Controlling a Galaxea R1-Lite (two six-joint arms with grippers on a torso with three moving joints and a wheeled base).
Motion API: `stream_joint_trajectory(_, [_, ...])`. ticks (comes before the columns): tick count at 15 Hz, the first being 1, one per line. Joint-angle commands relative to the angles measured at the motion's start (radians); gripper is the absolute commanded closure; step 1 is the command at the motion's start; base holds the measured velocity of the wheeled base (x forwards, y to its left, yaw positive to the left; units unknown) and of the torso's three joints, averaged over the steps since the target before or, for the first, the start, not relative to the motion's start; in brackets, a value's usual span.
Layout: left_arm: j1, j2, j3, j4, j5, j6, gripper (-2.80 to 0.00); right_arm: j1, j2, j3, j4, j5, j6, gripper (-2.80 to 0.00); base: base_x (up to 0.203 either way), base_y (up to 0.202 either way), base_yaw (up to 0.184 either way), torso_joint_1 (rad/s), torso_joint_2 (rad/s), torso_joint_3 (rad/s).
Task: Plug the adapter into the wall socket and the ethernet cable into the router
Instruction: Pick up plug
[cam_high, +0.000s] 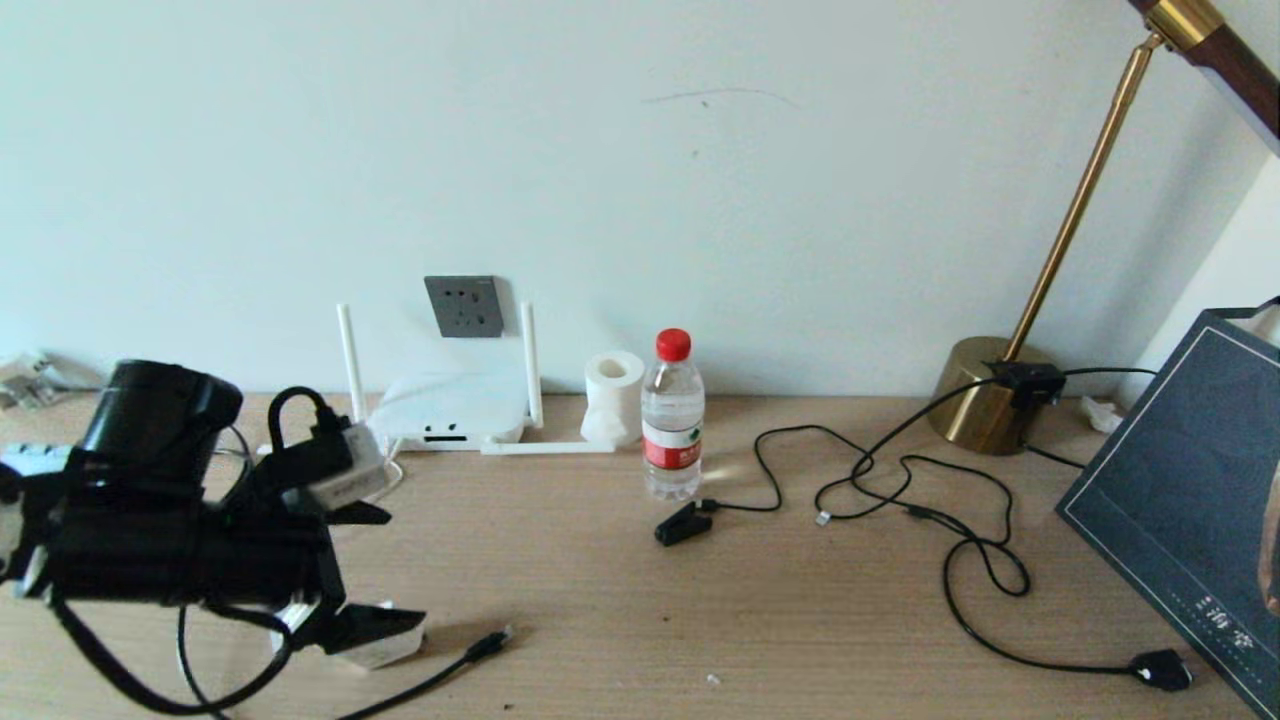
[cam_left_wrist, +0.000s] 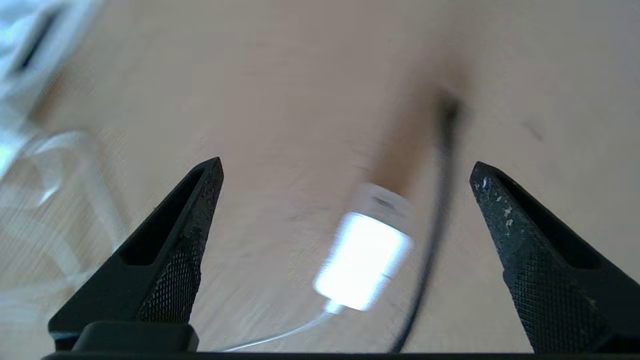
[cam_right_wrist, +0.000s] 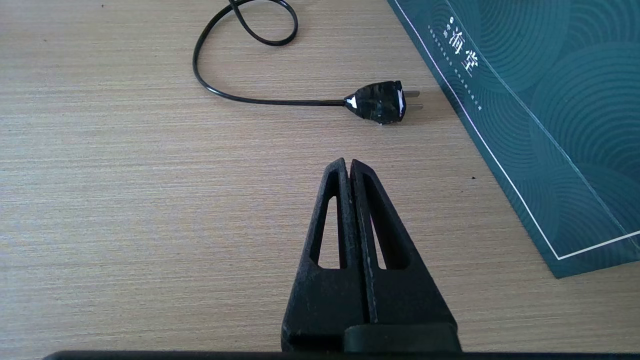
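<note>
We see one adapter (cam_left_wrist: 362, 260), a small white boxy block, lying flat on the counter (cam_high: 800, 620) near its front left; in the left wrist view its long axis runs away from the camera, its thin white cord leaving the near end. One ethernet cable (cam_high: 440, 675), thick and black, lies just beside it, its connector end pointing toward the middle of the counter. The left hand (cam_left_wrist: 345, 200) hangs over the adapter with fingers spread wide, gripping nothing. One router (cam_high: 450, 408), flat and white, sits against the wall; we count two upright antennas and one lying flat. One dark grey wall socket (cam_high: 464, 306) is mounted directly above it. The right hand (cam_right_wrist: 348, 165) is parked over bare counter, fingers pressed together, near one black plug (cam_right_wrist: 380, 101).
</note>
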Motion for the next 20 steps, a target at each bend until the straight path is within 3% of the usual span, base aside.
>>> stream_joint_trajectory(1, [0.016,-0.026,0.077,-0.002,-0.049,0.164,-2.8,0.0,0.001,0.0,0.0,0.0,-0.001,0.0,0.0,0.0,0.0,0.0,0.0,0.0])
stream_joint_trajectory(4, [0.061,0.007,0.089,0.024,-0.077,0.313,-2.8,0.0,0.0,0.0,0.0,0.0,-0.001,0.0,0.0,0.0,0.0,0.0,0.0,0.0])
stream_joint_trajectory(12, [0.08,0.111,0.049,0.043,-0.072,0.527,-2.8,0.0,0.001,0.0,0.0,0.0,-0.001,0.0,0.0,0.0,0.0,0.0,0.0,0.0])
stream_joint_trajectory(20, [0.092,0.162,0.008,0.055,-0.059,0.532,-2.8,0.0,0.001,0.0,0.0,0.0,-0.001,0.0,0.0,0.0,0.0,0.0,0.0,0.0])
